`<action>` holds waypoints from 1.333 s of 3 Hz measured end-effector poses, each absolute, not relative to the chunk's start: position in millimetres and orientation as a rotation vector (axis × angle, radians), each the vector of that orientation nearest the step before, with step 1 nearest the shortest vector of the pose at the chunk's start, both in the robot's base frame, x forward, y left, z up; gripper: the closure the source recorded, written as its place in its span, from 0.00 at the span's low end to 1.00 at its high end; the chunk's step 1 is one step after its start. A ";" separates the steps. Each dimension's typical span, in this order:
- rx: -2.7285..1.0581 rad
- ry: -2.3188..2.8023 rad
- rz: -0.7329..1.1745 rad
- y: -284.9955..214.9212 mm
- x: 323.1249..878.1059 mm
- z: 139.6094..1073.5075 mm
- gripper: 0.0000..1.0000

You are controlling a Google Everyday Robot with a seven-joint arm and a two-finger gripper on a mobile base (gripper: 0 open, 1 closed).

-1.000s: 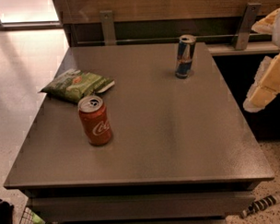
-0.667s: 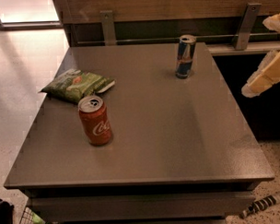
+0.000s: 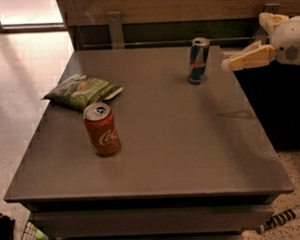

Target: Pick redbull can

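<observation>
The redbull can [image 3: 198, 61], slim and blue-and-silver with a silver top, stands upright near the far right of the grey table [image 3: 180, 145]. My gripper [image 3: 243, 41] hangs at the right edge of the view, just right of the can and about level with its top. Its pale fingers [image 3: 249, 58] are spread apart and hold nothing. The lower finger points left toward the can, with a small gap between them.
A red cola can [image 3: 102, 129] stands upright at the front left. A green snack bag [image 3: 82, 89] lies behind it at the left edge. A wooden wall with metal brackets [image 3: 114, 27] runs behind the table. A striped object [image 3: 284, 217] lies on the floor at lower right.
My gripper has moved slightly down and to the left, closer to the redbull can. The cans and the bag have not moved.
</observation>
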State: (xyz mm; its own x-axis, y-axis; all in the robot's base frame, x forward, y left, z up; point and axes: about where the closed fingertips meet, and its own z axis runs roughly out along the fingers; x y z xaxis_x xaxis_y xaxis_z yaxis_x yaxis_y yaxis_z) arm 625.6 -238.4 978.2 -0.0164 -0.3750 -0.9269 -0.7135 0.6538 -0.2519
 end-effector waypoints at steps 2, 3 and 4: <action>-0.742 1.449 0.588 -181.9 668.0 951.9 0.00; -0.742 1.449 0.588 -181.9 668.0 951.9 0.00; -0.748 1.473 0.585 -178.4 673.9 943.5 0.00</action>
State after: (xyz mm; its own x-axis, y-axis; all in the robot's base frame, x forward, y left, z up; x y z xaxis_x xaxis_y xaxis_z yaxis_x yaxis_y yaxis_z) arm 673.9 -178.4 943.5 0.0342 -0.0956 -0.9948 -0.7518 0.6534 -0.0887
